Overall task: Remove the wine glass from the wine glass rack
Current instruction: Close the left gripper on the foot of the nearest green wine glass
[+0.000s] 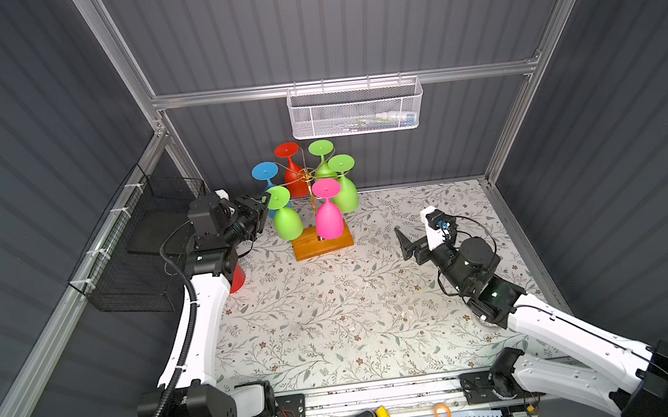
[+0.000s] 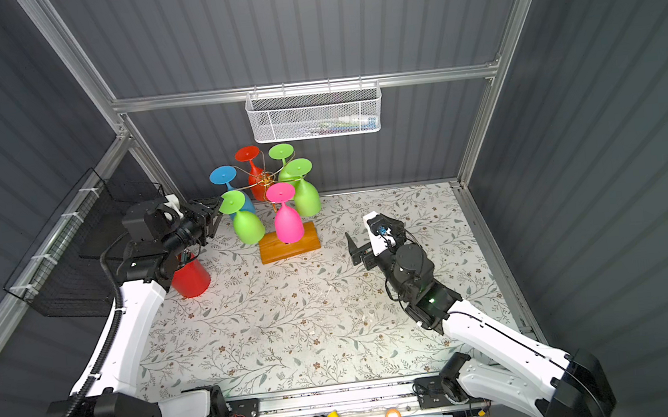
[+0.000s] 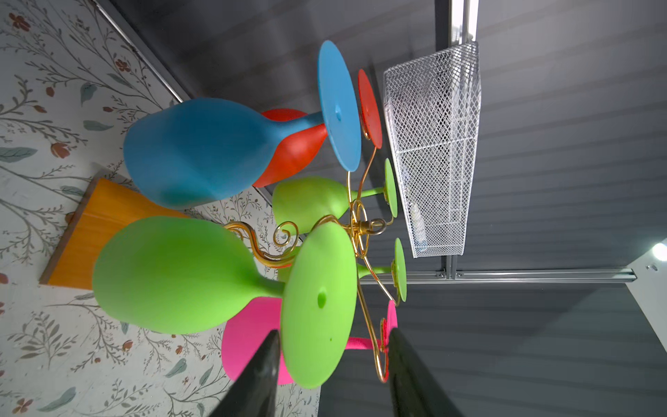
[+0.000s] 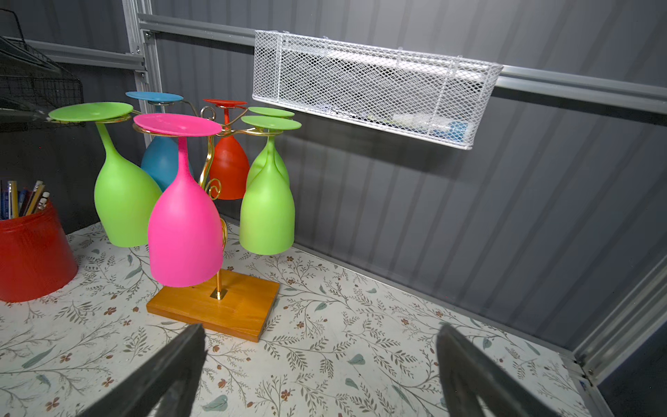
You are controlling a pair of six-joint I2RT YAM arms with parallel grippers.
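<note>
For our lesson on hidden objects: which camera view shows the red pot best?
The right wrist view: the red pot shows its wall and pencils. In both top views the left arm covers part of it; the left wrist view misses it.

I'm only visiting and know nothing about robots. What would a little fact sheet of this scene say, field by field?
Surface: floral table
Rack: gold wine glass rack on a wooden base
Hanging: six glasses, bowls down: blue glass, red glass, pink glass, three green
Left arm: left gripper closing, jaws either side of the foot of the green glass nearest it
Right arm: right gripper open, over the table, away from the rack
Extras: red cup of pencils; white mesh basket on the wall
</note>
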